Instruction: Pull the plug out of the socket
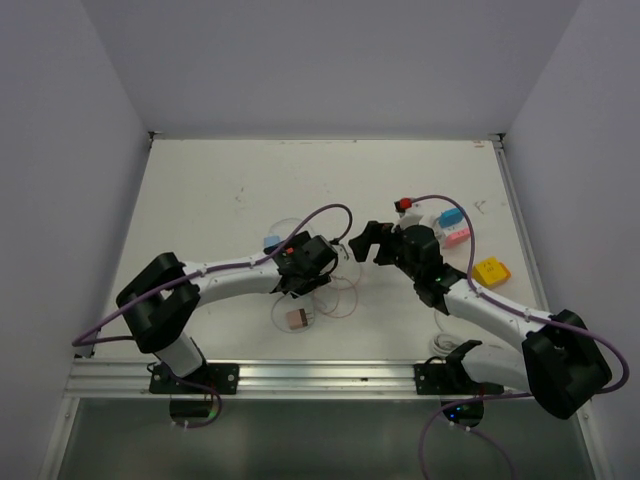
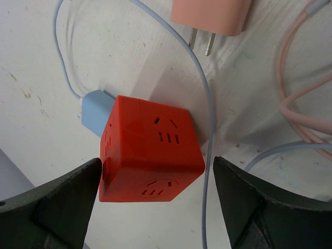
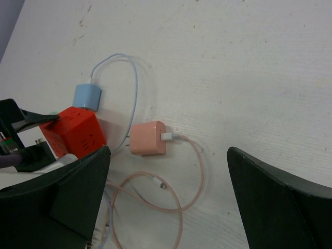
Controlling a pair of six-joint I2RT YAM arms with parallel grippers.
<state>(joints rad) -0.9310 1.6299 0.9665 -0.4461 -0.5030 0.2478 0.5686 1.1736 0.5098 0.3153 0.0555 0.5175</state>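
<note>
A red cube socket (image 2: 150, 148) sits on the white table with a light blue plug (image 2: 96, 111) plugged into its far left side. My left gripper (image 2: 155, 171) is open and straddles the cube. Its left finger (image 2: 62, 202) is close against the cube's side. Its right finger (image 2: 259, 202) is apart, with the blue cable between. A pink plug (image 2: 210, 15) lies loose, prongs bare. My right gripper (image 3: 168, 197) is open and empty above the pink plug (image 3: 148, 138) and its coiled cable. It is to the right of the cube (image 3: 72, 132) and the blue plug (image 3: 86, 96).
In the top view the left gripper (image 1: 303, 262) and right gripper (image 1: 362, 240) face each other at mid-table. A white power strip (image 1: 432, 215) with coloured plugs and a yellow cube (image 1: 491, 270) lie at the right. Loose cables loop around the red cube (image 1: 290, 246).
</note>
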